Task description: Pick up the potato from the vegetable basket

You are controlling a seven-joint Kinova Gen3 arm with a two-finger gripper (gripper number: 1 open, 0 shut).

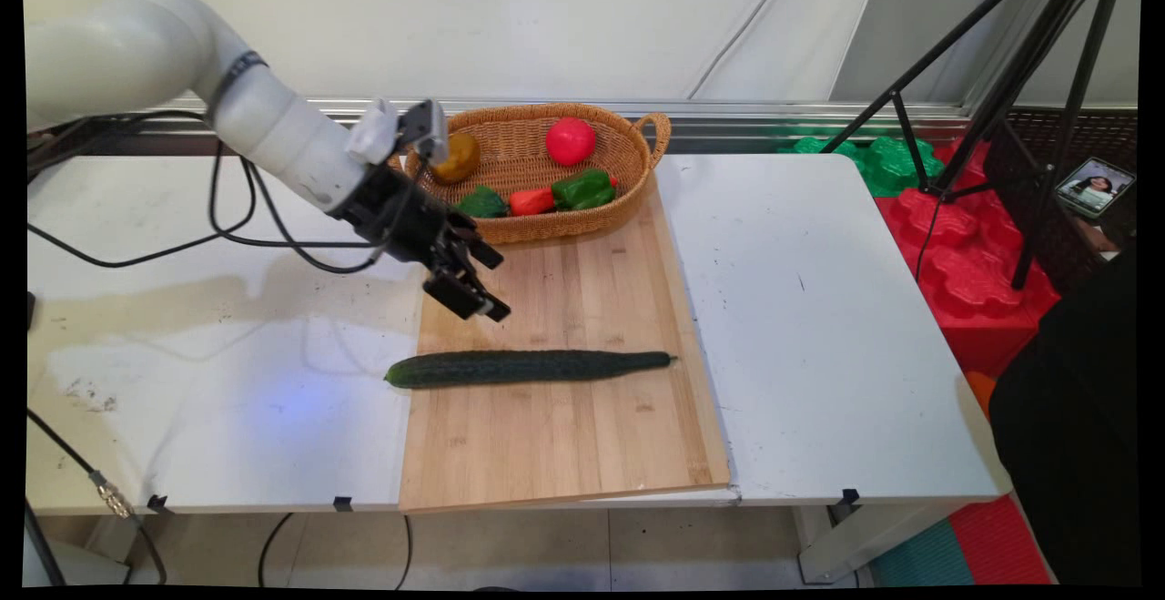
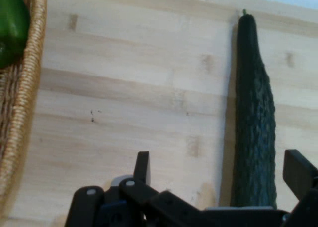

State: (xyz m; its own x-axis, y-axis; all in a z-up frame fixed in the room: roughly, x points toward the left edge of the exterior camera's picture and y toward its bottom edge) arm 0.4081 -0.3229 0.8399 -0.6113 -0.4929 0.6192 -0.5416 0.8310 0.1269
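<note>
The gripper [image 1: 480, 283] hangs over the upper left part of the board [image 1: 582, 454], its two fingers spread apart with nothing between them. In the hand view the left finger [image 2: 142, 167] and the right finger [image 2: 298, 171] stand wide, and the cucumber [image 2: 256, 122] runs up the picture just inside the right one, so it sits off-centre in the gap, not in the middle of it.

On the table [image 1: 819, 327], the cucumber [image 1: 528, 368] lies flat across the middle of the board, below the gripper in the main view and apart from it. Its long axis runs left to right, roughly parallel to the board's near edge. The blunt end sticks slightly past the board's left edge onto the table; the thin stem end points right, stopping short of the board's right edge. The gripper is nearer the blunt left end than the stem end.

Behind the board sits the basket [image 1: 637, 172], its front rim overlapping the board's far edge. It holds a brownish fruit, a red round one, and green and red peppers [image 1: 581, 188].
</note>
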